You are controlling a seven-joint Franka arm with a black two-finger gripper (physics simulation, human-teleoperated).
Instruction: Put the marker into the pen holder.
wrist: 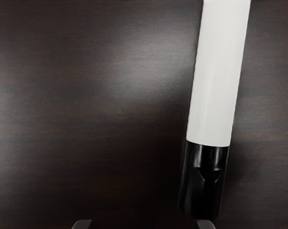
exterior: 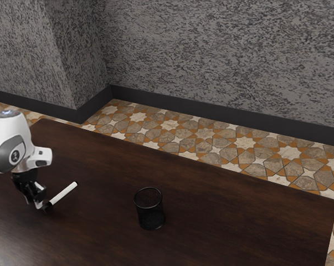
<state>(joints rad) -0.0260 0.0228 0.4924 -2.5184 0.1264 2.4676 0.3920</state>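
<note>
White with one black end: marker (exterior: 63, 194), one, lying on its side on the bench (exterior: 211, 221). Black end near the claw (exterior: 36, 203); white end directed away from it, toward the exterior view's right and the wall.

Claw, black, one. Wide, its fingers (wrist: 206, 224) spread well apart; in the wrist view, the marker's black end lies near one of them. Contact between the two: cannot tell.

Holder (exterior: 150, 210), one, black, round, open-topped, see-through sides. Upright on the bench, well apart from marker and claw, toward the exterior view's right. Marker outside it.

Arm (exterior: 10, 143), white and grey, one, at the exterior view's left.

Bench: dark brown wood, grained, with a pale sheen.

Surroundings: wall (exterior: 222, 50), mottled grey, with black skirting (exterior: 211, 112); floor (exterior: 203, 134), star-patterned tile in orange, cream and grey-brown.
</note>
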